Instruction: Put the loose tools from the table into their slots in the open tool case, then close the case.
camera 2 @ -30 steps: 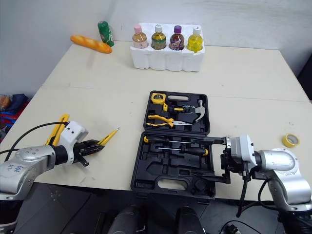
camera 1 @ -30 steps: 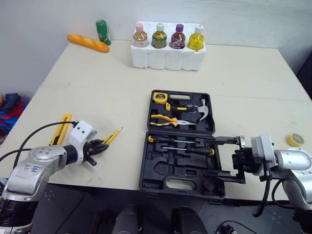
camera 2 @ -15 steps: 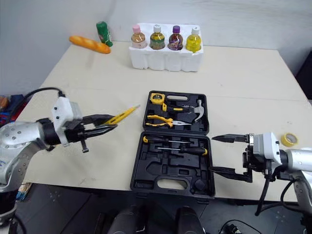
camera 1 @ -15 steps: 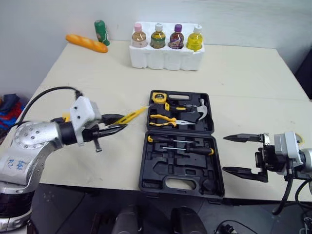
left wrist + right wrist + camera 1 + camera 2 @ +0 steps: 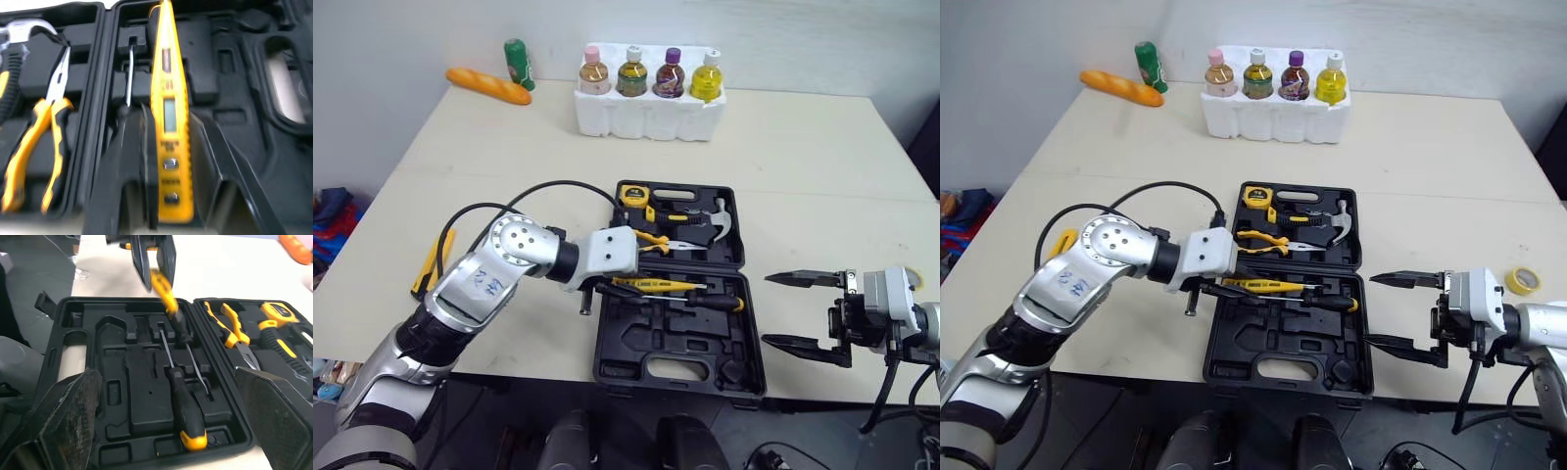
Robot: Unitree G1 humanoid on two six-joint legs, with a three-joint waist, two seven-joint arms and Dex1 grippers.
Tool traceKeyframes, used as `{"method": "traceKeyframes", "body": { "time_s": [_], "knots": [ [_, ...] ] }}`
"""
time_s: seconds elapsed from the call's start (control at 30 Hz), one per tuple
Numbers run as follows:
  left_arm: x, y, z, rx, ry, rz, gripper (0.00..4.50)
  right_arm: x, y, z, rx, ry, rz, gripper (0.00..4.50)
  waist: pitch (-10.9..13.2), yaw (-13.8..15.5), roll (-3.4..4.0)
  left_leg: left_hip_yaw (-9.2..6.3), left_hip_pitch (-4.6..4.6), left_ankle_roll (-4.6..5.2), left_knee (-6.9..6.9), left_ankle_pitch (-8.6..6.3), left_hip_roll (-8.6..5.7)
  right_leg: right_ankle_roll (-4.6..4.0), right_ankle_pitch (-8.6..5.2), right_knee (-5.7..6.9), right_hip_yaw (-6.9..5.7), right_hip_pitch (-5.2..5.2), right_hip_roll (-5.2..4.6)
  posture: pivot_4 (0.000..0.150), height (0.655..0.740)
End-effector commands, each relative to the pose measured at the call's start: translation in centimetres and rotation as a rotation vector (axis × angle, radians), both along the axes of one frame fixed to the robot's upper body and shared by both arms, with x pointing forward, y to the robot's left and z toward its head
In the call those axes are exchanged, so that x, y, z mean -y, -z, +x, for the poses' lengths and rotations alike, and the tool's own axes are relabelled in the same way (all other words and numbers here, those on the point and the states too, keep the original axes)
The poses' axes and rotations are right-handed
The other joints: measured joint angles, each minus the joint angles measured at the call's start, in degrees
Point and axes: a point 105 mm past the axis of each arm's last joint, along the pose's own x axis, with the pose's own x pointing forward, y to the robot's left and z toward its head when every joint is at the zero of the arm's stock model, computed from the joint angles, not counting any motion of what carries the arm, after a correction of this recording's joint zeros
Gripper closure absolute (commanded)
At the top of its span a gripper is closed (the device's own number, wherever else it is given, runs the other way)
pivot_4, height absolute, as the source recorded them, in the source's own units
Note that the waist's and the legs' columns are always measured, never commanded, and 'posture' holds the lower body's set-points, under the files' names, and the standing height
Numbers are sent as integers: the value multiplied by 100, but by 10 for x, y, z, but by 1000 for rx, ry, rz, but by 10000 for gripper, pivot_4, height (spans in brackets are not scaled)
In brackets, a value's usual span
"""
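Nearest, at the lower right of the frame, my right pincer (image 5: 768, 309) hangs just beside the case (image 5: 628, 345), spread wide and holding nothing, its fingers pointing left at the case's edge.

Next, at mid-frame, my left pincer (image 5: 167, 115) is clamped on the yellow tester (image 5: 656, 285), gripped along its body with the tip pointing right. It sits low over the near half of the case, just above the screwdrivers (image 5: 710, 301). I cannot tell whether it touches the tray. I judge the tester light, stiff and smooth, so it could twist in a loose grip. The flat middle of its body is the place to hold, not the thin tip.

My left arm comes in from the lower left, elbow bent, wrist level.

Further left, a knife (image 5: 431, 262) lies loose on the counter (image 5: 803, 157).
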Motion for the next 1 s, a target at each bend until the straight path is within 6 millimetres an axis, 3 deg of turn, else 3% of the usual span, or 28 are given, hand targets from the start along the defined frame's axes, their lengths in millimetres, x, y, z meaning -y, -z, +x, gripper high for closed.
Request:
{"method": "traceKeyframes", "body": {
  "time_s": [0.03,0.1,0.2,0.37,0.6,0.77,1.0],
  "knots": [
    [6,0,-1,81,16,70,39654,6,-10,-2,42,17,-20,0,0,-6,0,-3,-2,0,1,0,1,0,0,0,3,0,1,1500,7400],
    [7,10,2,144,31,149,39654,8,-6,-4,21,16,-46,0,0,-10,0,-4,-2,-1,8,1,4,0,0,2,10,1,2,1500,7400],
    [19,16,-7,99,54,140,39654,12,5,-10,-17,3,-124,0,0,-11,-1,-4,-1,0,12,1,3,0,0,3,30,4,1,1500,7400],
    [6,28,-4,69,10,242,39654,13,7,-11,-2,60,-89,0,0,-19,-1,-5,-2,1,11,0,4,-1,0,2,33,3,1,1500,7400],
    [7,23,6,93,-44,206,39654,9,14,-16,-5,83,-58,0,0,-25,-1,-6,1,-1,13,1,5,-1,0,4,36,6,-1,1500,7400],
    [-2,25,10,81,-75,254,39654,6,14,-13,5,81,-55,0,0,-35,-1,-6,1,-1,13,1,5,-1,0,5,36,6,0,1500,7400],
    [-4,28,4,33,-56,274,39654,2,16,-11,13,76,-52,0,0,-34,0,-6,1,-1,14,1,5,-1,-1,6,36,6,0,1500,7400]
  ]
}}
